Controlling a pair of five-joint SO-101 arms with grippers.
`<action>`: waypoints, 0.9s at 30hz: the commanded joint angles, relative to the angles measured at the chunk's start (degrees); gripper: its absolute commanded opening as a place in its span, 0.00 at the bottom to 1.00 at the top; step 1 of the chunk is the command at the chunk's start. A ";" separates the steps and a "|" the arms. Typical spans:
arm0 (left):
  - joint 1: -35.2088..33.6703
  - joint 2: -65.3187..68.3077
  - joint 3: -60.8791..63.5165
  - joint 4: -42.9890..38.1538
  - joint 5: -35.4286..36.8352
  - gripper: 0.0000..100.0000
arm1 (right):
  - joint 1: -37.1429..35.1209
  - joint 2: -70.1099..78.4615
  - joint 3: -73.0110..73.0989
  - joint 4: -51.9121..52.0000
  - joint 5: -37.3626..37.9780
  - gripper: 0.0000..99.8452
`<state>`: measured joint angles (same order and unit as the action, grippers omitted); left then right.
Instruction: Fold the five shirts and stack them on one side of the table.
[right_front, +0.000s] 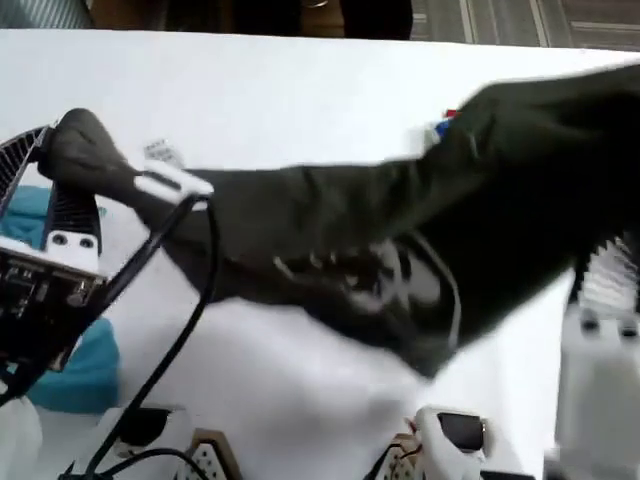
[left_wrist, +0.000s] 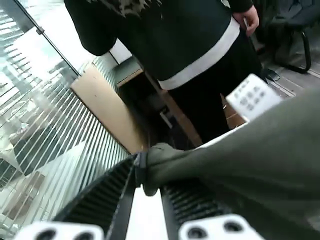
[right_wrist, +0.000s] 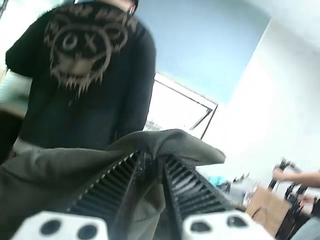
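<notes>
A dark olive shirt (right_front: 400, 230) with a pale print on its chest hangs stretched above the white table (right_front: 300, 80), sagging in the middle. At the left of the high view my left gripper (right_front: 55, 150) is shut on one bunched corner of it. The left wrist view has that pinched fold (left_wrist: 155, 167) between the ribbed fingers (left_wrist: 105, 195). At the right edge my right gripper (right_wrist: 152, 162) is shut on the opposite side of the cloth (right_wrist: 165, 142), raised higher. A teal shirt (right_front: 85, 370) lies on the table under the left arm.
A small white label (right_front: 160, 152) and a red-and-blue object (right_front: 440, 125) lie on the far part of the table behind the shirt. A black cable (right_front: 190, 330) loops down from the left arm. The arm bases (right_front: 450, 440) stand along the near edge.
</notes>
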<state>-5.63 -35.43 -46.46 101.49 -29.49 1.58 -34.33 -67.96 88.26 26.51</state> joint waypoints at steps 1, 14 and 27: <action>-0.62 -1.05 -0.31 0.70 -0.62 0.03 | -0.22 -1.45 0.09 -1.45 -0.18 0.02; -0.62 -1.23 6.46 0.70 -0.70 0.03 | 2.77 -1.01 13.80 -0.66 -0.70 0.02; -7.91 -1.41 1.80 0.53 -0.70 0.03 | 2.77 -4.97 17.93 -1.01 -4.22 0.02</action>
<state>-12.31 -37.45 -42.86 101.49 -29.49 3.87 -37.49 -50.20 88.26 22.81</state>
